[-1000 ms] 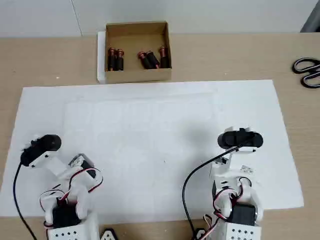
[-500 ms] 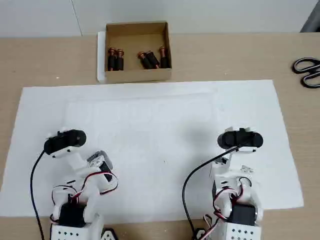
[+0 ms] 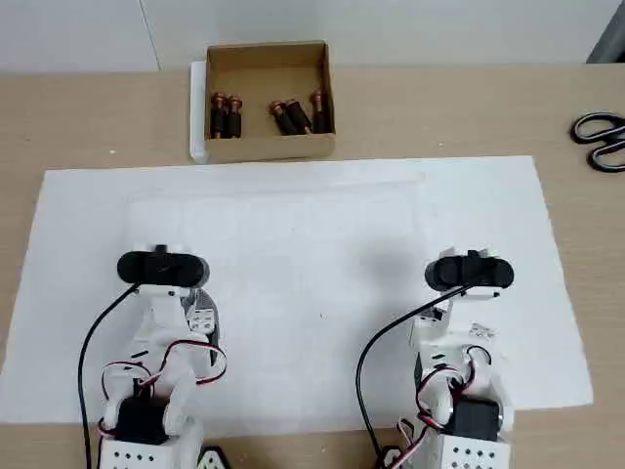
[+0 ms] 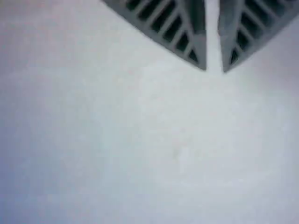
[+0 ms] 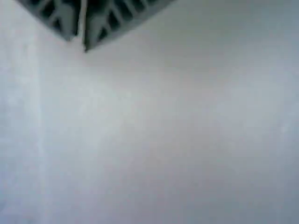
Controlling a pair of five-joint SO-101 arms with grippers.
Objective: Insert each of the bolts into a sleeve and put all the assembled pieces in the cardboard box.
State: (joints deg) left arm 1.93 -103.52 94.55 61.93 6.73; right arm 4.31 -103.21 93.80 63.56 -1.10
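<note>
High view: left arm (image 3: 161, 322) and right arm (image 3: 459, 342) sit folded at the near edge of the sheet (image 3: 293, 225), wrists pointing down. Left gripper (image 4: 214, 69) and right gripper (image 5: 79, 44) hang over bare sheet, fingers pressed nearly together, pinching nothing. The box (image 3: 269, 54) stands beyond the sheet's far edge, with assembled pieces (image 3: 293, 117) inside. Open sheet lies between arms and box. Scissors (image 3: 598, 137) rest at the right edge of the table (image 3: 98, 107).

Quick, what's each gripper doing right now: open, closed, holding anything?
Left gripper: closed, holding nothing.
Right gripper: closed, holding nothing.
</note>
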